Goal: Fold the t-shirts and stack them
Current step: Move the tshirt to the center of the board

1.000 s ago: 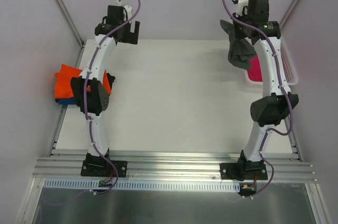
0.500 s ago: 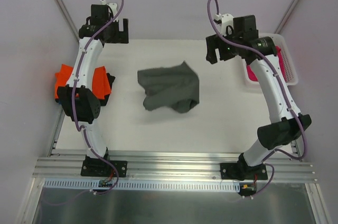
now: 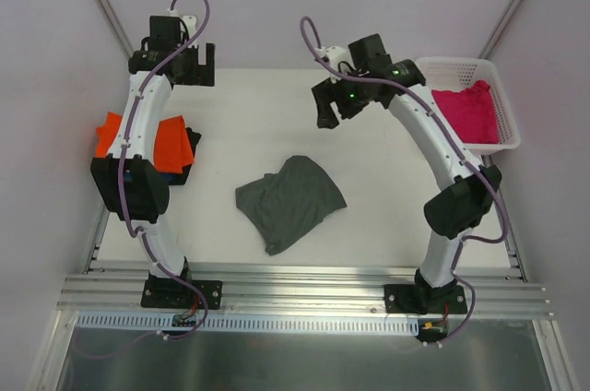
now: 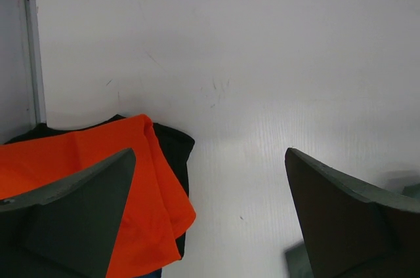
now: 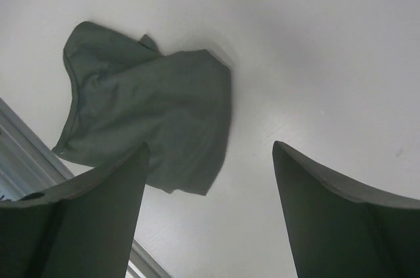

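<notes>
A dark grey t-shirt (image 3: 290, 199) lies crumpled in the middle of the table, loose from both grippers. My right gripper (image 3: 337, 114) hangs open above and behind it, and in the right wrist view the grey t-shirt (image 5: 151, 120) sits below the open right gripper (image 5: 210, 145). A bright orange t-shirt (image 3: 166, 144) lies at the table's left edge on darker cloth (image 4: 172, 147), partly hidden by my left arm. My left gripper (image 3: 194, 77) is open at the far left, holding nothing, with the orange t-shirt (image 4: 85, 179) beneath the left gripper (image 4: 210, 153). A magenta t-shirt (image 3: 468, 112) fills the basket.
The white mesh basket (image 3: 461, 65) stands at the table's far right corner. A metal rail (image 3: 304, 285) runs along the near edge by both arm bases. Side walls with slanted frame bars close in the left and right.
My right gripper opened and let go of the dark grey t-shirt, which dropped onto the table's middle. The right arm swung left, away from the basket. The left arm shifted slightly left.
</notes>
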Available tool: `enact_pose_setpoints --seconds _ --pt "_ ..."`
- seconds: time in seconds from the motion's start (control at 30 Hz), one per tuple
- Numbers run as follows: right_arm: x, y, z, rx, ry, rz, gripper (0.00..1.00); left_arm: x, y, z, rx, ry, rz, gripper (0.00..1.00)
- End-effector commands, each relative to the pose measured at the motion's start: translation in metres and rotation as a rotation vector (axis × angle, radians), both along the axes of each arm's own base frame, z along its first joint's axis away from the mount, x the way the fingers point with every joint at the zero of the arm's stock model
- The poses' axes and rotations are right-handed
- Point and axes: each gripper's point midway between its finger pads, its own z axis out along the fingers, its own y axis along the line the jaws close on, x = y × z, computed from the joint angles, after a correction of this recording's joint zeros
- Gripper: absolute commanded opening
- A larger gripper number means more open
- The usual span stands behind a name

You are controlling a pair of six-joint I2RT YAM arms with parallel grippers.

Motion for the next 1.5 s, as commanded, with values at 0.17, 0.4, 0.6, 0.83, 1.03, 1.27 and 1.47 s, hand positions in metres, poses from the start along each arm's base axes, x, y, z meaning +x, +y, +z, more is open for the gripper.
enact_pose_setpoints --seconds 0.17,0.4,0.6,0.83,1.03,1.27,1.47 --pt "-0.045 0.107 -0.044 0.051 0.158 0.365 0.79 -0.018 0.038 0.049 -0.038 -0.106 0.124 0.99" --pt "-0.103 0.154 -0.095 0.047 0.372 0.509 0.79 -0.025 0.047 0.064 -0.033 -0.138 0.140 0.99" --pt "-0.147 0.198 -0.124 -0.032 0.357 0.631 0.77 -0.029 0.056 0.059 -0.057 -0.126 0.148 0.99" --pt "-0.184 0.244 -0.147 -0.048 0.356 0.687 0.76 -0.038 0.077 0.064 -0.080 -0.137 0.213 0.99" --pt "-0.192 0.255 -0.177 -0.088 0.376 0.682 0.75 -0.054 0.096 0.076 -0.110 -0.166 0.240 0.99" --pt "-0.158 0.266 -0.207 -0.137 0.286 0.608 0.73 -0.084 0.104 0.098 -0.135 -0.220 0.253 0.99" --pt "-0.134 0.267 -0.227 -0.197 0.212 0.532 0.51 -0.099 0.106 0.087 -0.154 -0.193 0.269 0.99"
